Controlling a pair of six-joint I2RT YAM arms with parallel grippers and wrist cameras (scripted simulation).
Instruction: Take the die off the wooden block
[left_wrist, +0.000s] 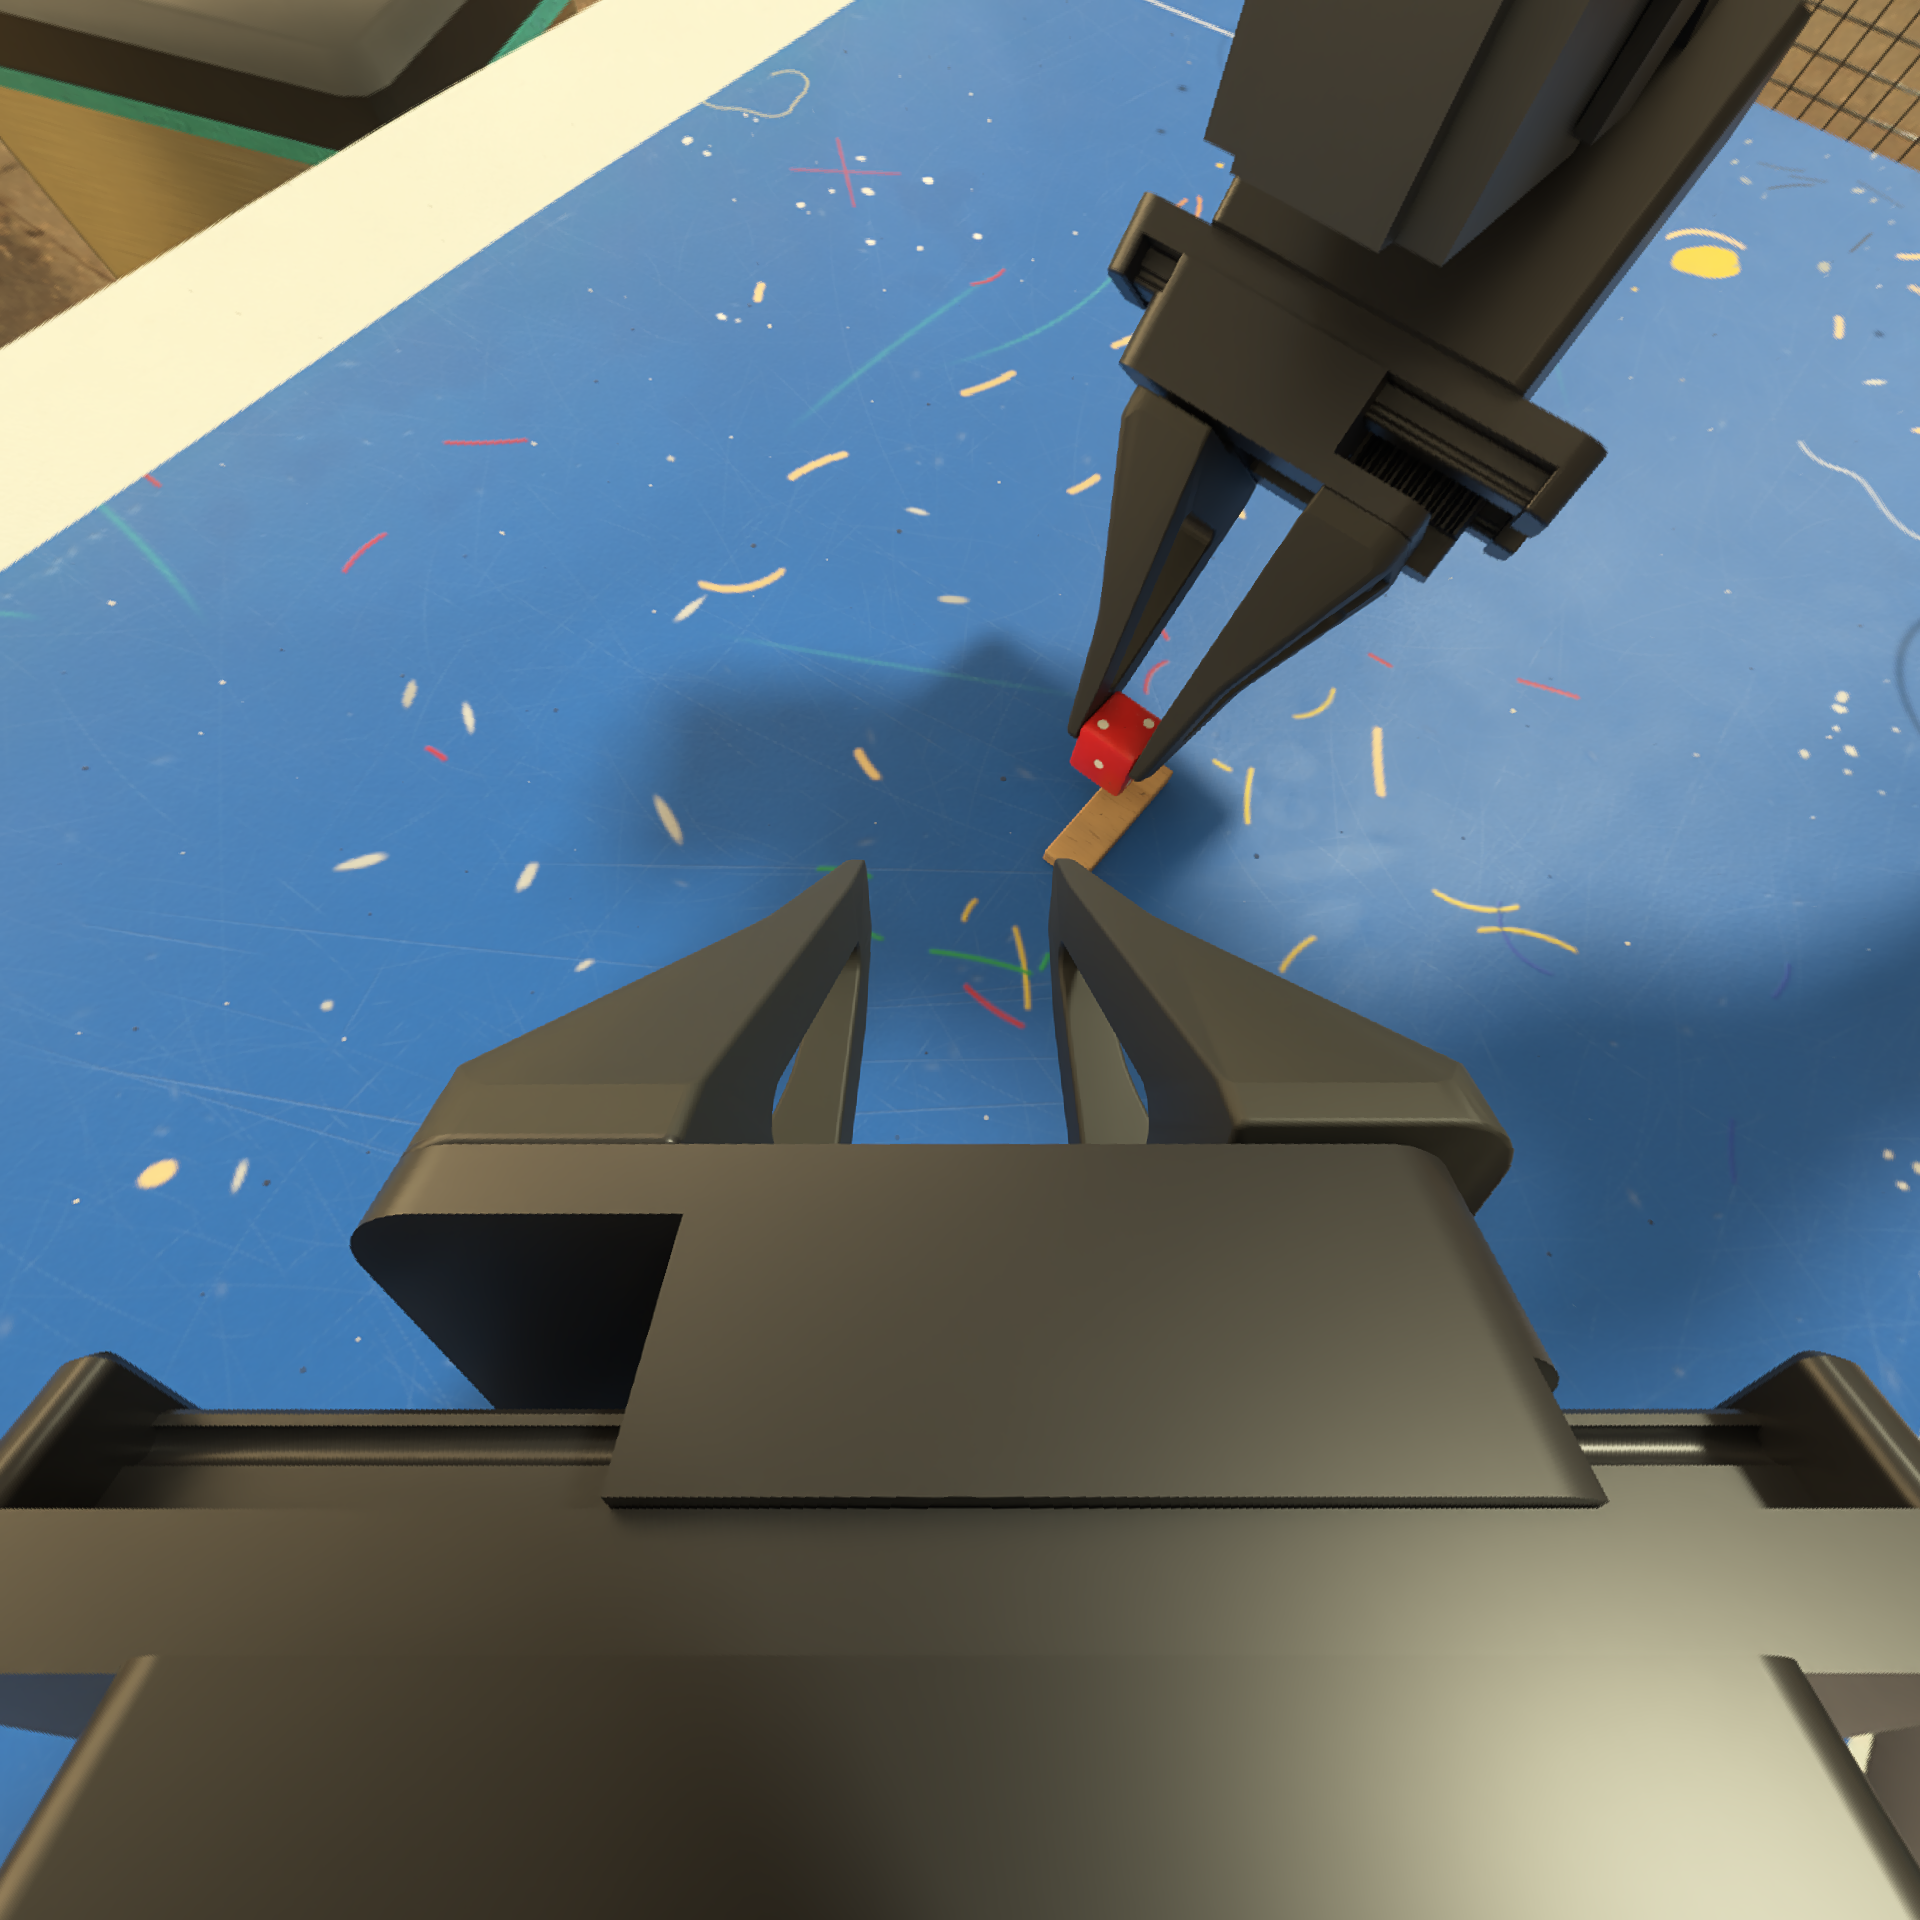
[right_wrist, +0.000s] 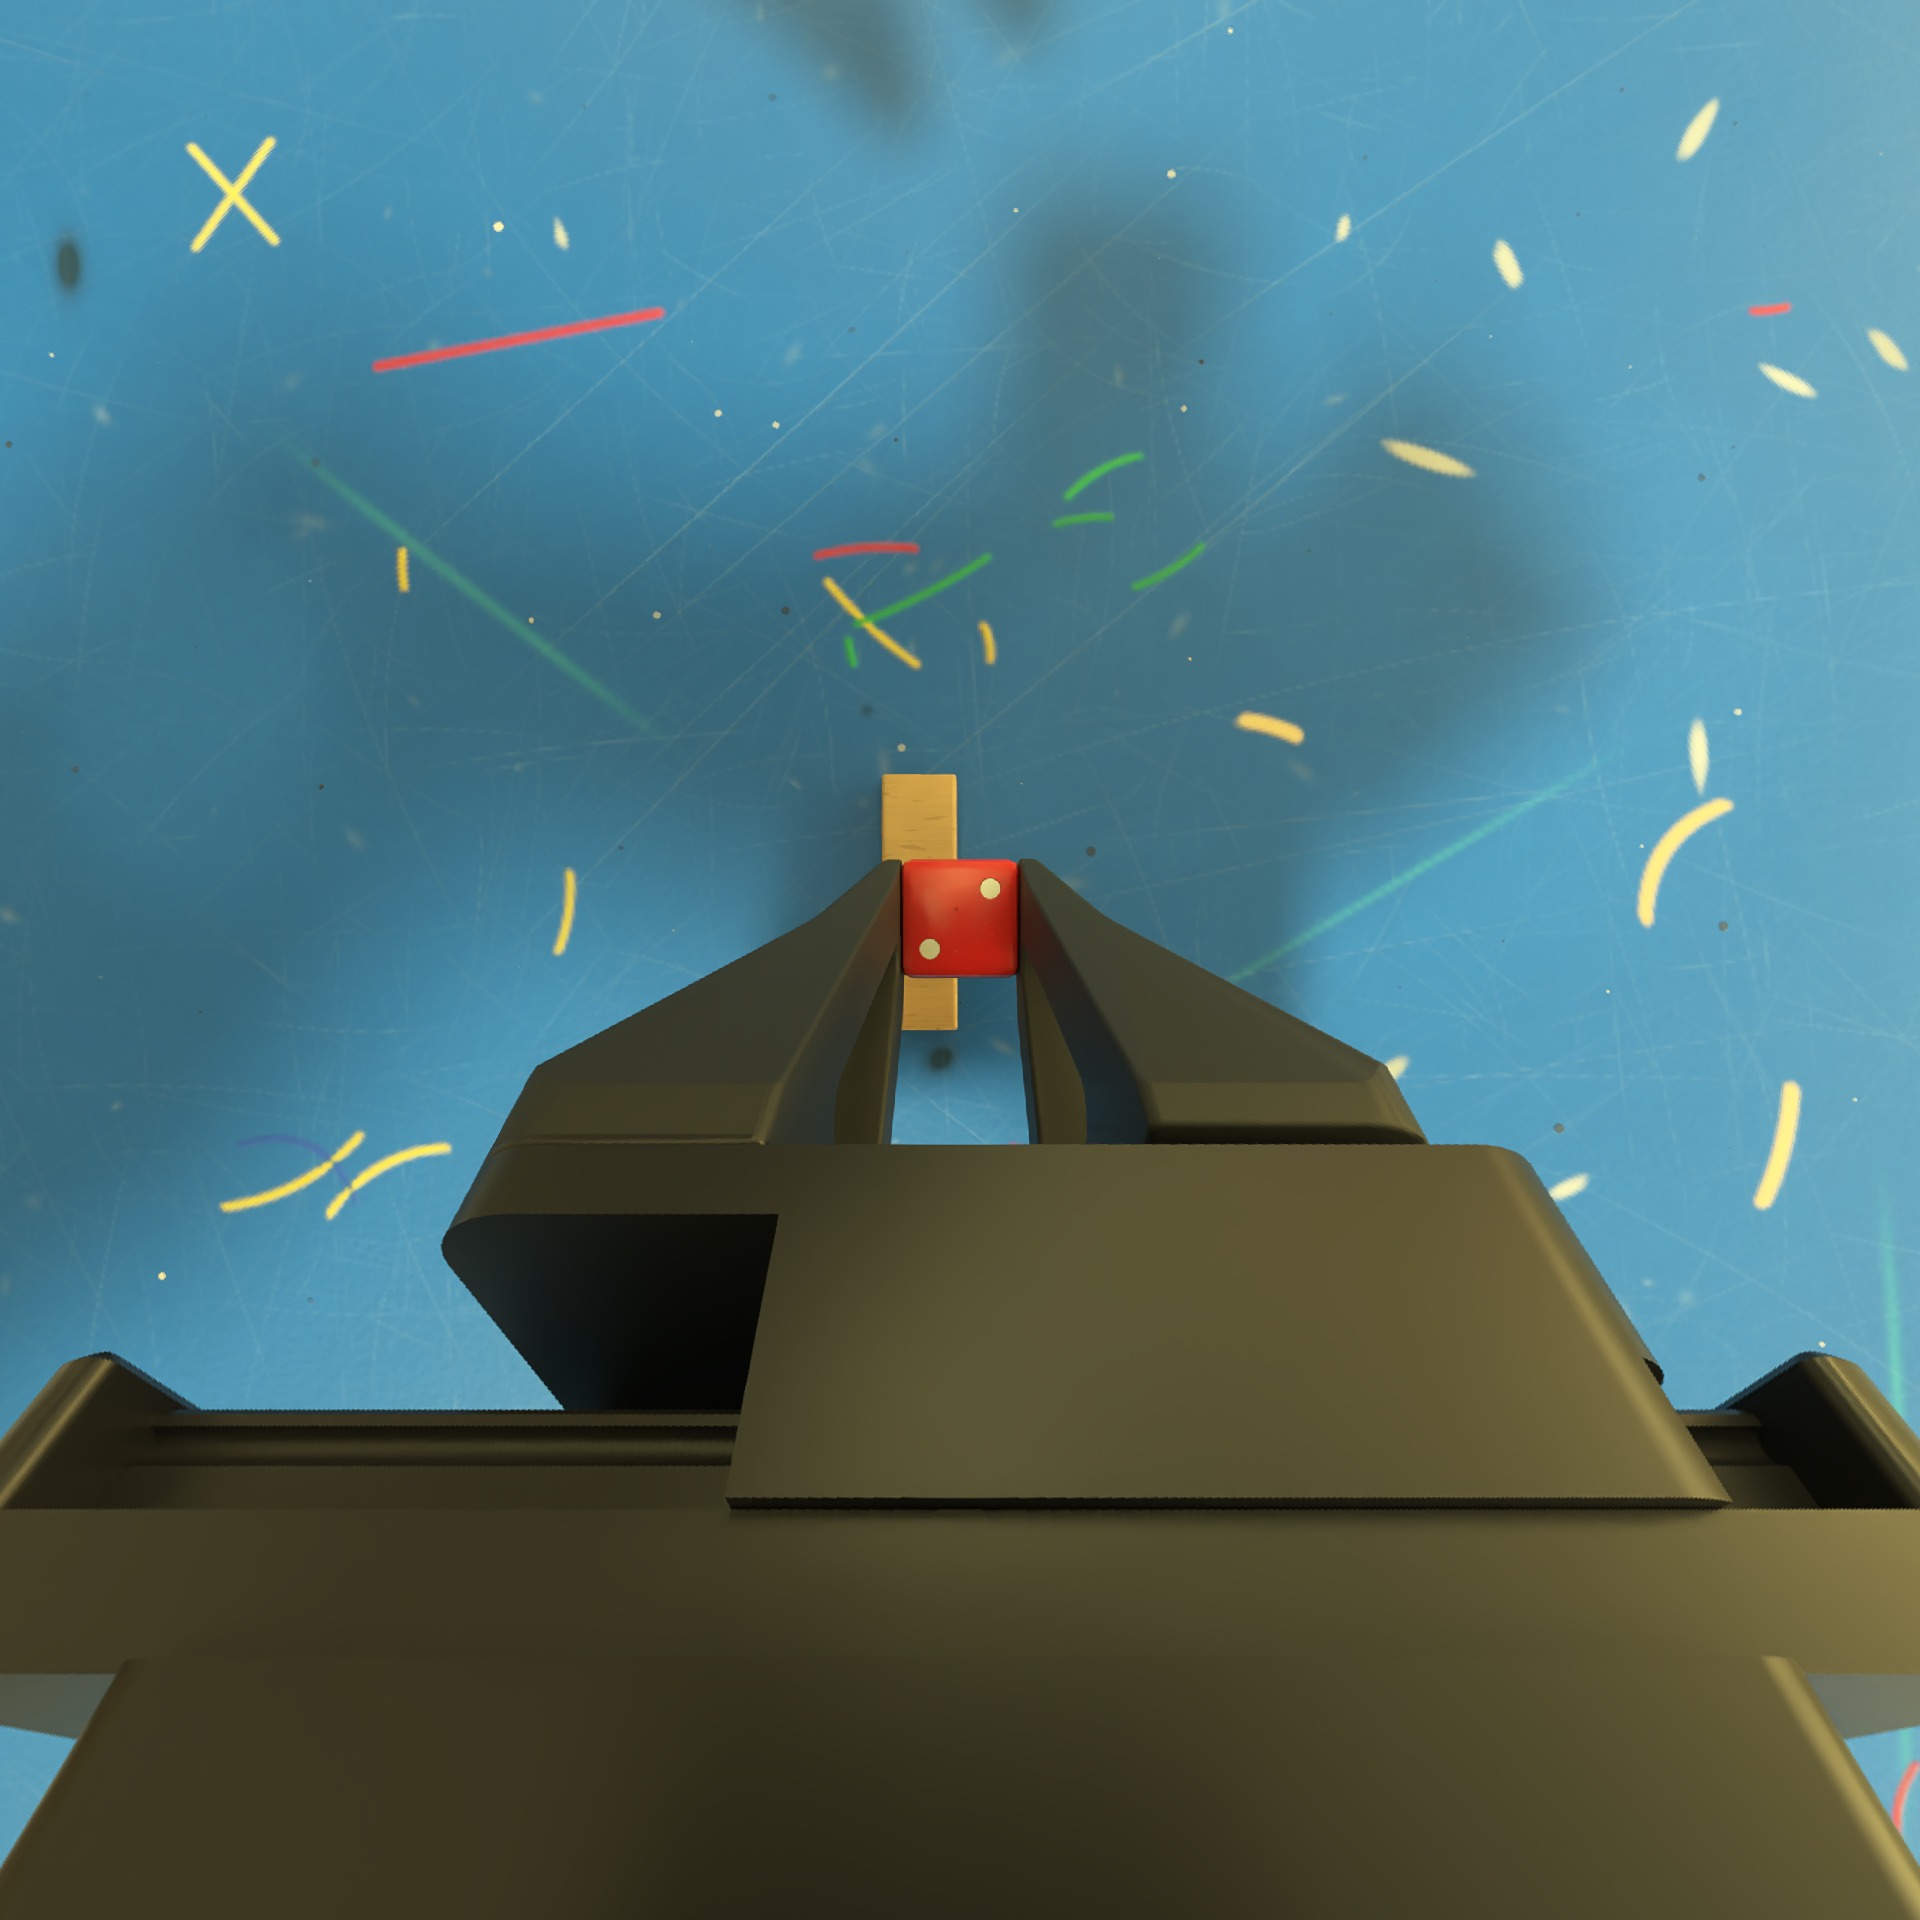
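Across the paint-flecked blue worktop (left_wrist: 520, 935), the right gripper (right_wrist: 959, 920) at frame centre clamps its fingers (right_wrist: 873, 935) on the red die (right_wrist: 959, 917) over the thin wooden block (right_wrist: 920, 816), apparently just lifted, so setting it aside remains, while the left gripper (left_wrist: 961, 883) waits parted and empty well short of the block

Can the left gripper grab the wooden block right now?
No, it must first move to the block. The left gripper is open with nothing in it, but its fingertip is still well away from the near end of the wooden block. The right gripper pinching the red die is over the block's middle.
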